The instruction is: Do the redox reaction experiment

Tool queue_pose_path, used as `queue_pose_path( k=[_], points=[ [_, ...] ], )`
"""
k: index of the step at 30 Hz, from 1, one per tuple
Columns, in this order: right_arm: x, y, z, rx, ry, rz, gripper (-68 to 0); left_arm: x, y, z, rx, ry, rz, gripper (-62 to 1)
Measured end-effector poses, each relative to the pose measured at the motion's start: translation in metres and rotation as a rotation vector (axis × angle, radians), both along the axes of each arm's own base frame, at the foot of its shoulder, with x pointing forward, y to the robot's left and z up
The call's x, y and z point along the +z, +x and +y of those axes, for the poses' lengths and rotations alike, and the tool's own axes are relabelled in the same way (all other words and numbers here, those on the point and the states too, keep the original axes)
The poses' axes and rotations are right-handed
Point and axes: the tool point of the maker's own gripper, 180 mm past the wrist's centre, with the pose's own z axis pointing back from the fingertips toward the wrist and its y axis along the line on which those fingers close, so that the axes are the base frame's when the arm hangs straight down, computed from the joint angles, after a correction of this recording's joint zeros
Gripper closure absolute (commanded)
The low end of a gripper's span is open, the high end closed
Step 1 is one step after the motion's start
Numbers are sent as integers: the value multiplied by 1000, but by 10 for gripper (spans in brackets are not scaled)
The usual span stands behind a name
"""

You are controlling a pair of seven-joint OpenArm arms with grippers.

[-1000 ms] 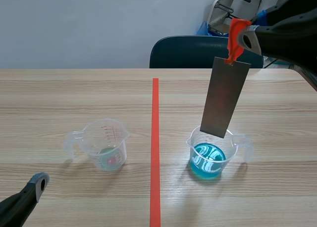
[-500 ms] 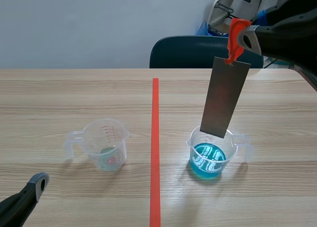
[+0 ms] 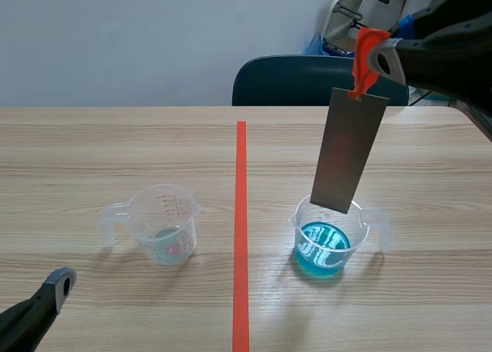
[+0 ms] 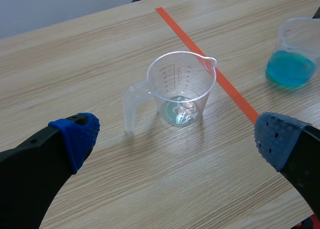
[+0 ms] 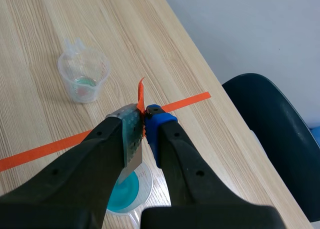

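A flat grey metal strip [image 3: 347, 148] is clamped by its orange-red tab [image 3: 363, 60] in the right tool [image 5: 145, 120] over the clear plastic cup of blue liquid [image 3: 329, 240]; whether its tip is inside the cup cannot be told. The left tool [image 4: 176, 136] is held wide near the clear measuring cup [image 4: 182, 91].

The counter [image 3: 115, 144] looks like pale wood-grain laminate, smooth and matt, with a matt orange-red tape line down the middle. At upper right, the plate [image 3: 347, 152] is flat grey metal with a dull, brushed sheen. It hangs from a bright orange tag [image 3: 364, 56], which may be plastic or tape. The left cup [image 3: 163, 214] and right cup [image 3: 359, 230] are clear, slightly cloudy plastic. The blue liquid [image 3: 323, 246] glints glossy. The left hand [image 4: 175, 139] is matt black plastic with soft blue dotted pads [image 4: 77, 134].
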Motion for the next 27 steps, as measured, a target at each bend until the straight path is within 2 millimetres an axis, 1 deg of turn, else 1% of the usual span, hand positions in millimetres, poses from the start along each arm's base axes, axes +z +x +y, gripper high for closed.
queue_pose_path(
  k=[27],
  points=[
    [0, 0, 0, 0, 1, 0, -8, 0, 0, -1, -6, 8, -2, -623]
  ],
)
